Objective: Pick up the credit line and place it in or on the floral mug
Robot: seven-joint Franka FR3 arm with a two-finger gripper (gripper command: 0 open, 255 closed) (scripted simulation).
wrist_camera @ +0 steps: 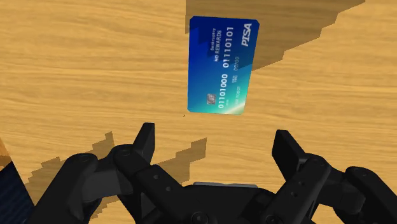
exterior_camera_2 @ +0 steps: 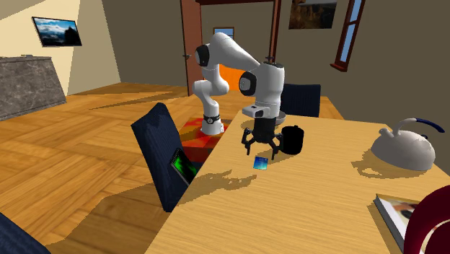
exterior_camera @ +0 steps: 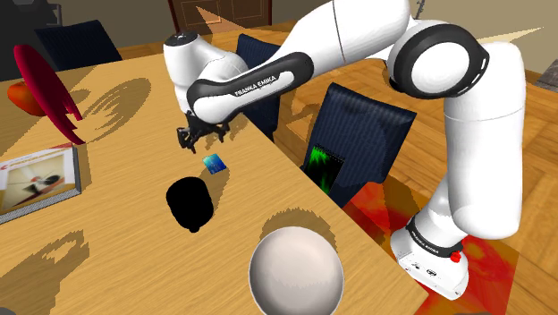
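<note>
You can read "FRANKA EMIKA" in white letters on the dark band of the arm (exterior_camera: 266,82) in the shoulder view. On the blue card (wrist_camera: 219,63) you'll find "PISA", "NO REWARDS" and a row of digits starting "01101000". Its smaller print is too fine to read.

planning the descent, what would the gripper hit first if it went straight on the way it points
Likely the blue card lying flat on the wooden table, below the open gripper; depth is unclear.

Bare table (exterior_camera: 125,170) surrounds the card (exterior_camera: 213,163); black mug (exterior_camera: 190,204) stands near.
</note>
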